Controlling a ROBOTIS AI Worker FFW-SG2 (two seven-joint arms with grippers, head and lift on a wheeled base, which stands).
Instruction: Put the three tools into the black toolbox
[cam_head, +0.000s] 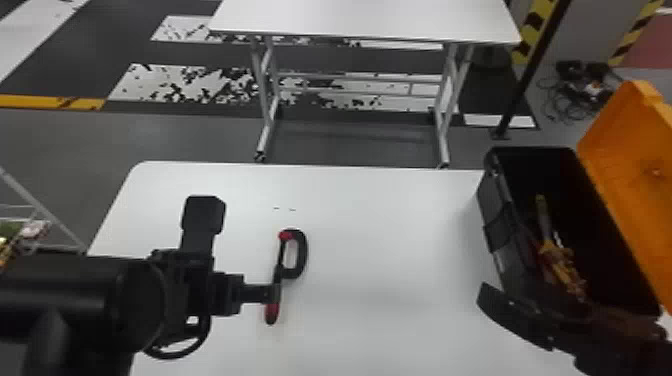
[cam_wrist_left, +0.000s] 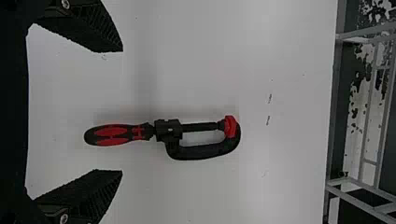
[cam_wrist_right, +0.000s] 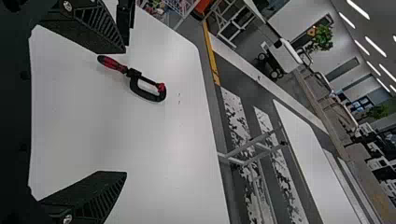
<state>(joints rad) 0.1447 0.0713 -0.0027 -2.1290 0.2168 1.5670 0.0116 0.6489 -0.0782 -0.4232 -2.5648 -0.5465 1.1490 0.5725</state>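
Head view: a C-shaped clamp (cam_head: 302, 255) with a red-and-black handle is laid flat on the white table (cam_head: 390, 230), its handle partly covered by the left gripper (cam_head: 270, 293). In the left wrist view that claw is seen spread wide above it. The right gripper (cam_head: 525, 302) is likewise opened, positioned beside the black toolbox (cam_head: 494, 202), where yellow-and-grey tools (cam_head: 560, 260) are contained; its orange lid (cam_head: 625, 150) is raised.

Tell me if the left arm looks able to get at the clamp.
Probably yes: the left gripper hangs open above the clamp, and nothing seen on the white table blocks the way.
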